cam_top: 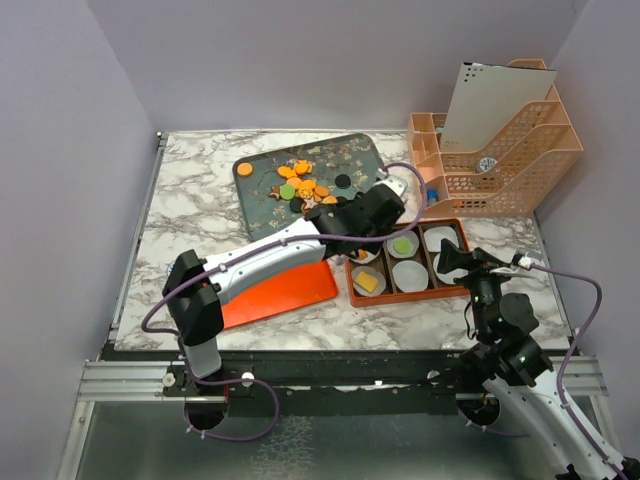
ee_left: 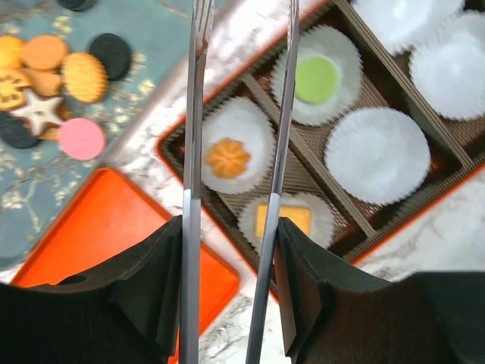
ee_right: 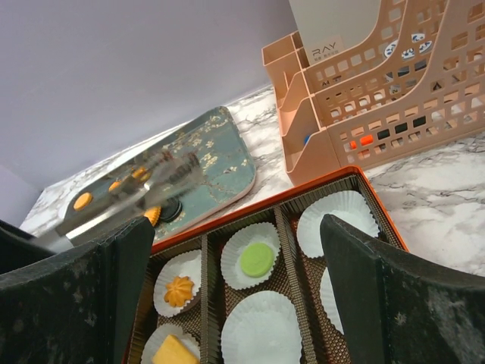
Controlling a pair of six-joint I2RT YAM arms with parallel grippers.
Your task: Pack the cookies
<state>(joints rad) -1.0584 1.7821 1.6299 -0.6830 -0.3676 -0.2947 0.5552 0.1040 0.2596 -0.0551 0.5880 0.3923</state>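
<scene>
The left arm reaches far across the table [cam_top: 190, 210], from its base to the orange box [cam_top: 410, 296]. The left gripper [ee_left: 229, 235] hangs over the box, and its jaws squeeze a pair of shiny tweezers [ee_left: 194, 152]. The two metal blades stand a little apart. Their tips go out of the top of the wrist view, so I cannot tell if they hold anything.

The right arm is bent up near the right side of the box. The right gripper [ee_right: 235, 227] has its jaws spread wide with nothing in them.

Most of the cookies [cam_top: 303, 186] lie in a heap on the dark flowery tray [cam_top: 262, 215]. They are mostly orange, with some black, green and pink.

Three cookies sit in white paper cups [ee_left: 377, 155] in the box: an orange flower cookie [ee_left: 227, 158], a round green cookie [ee_left: 316, 79] and a yellow square cookie [ee_left: 297, 218].
</scene>
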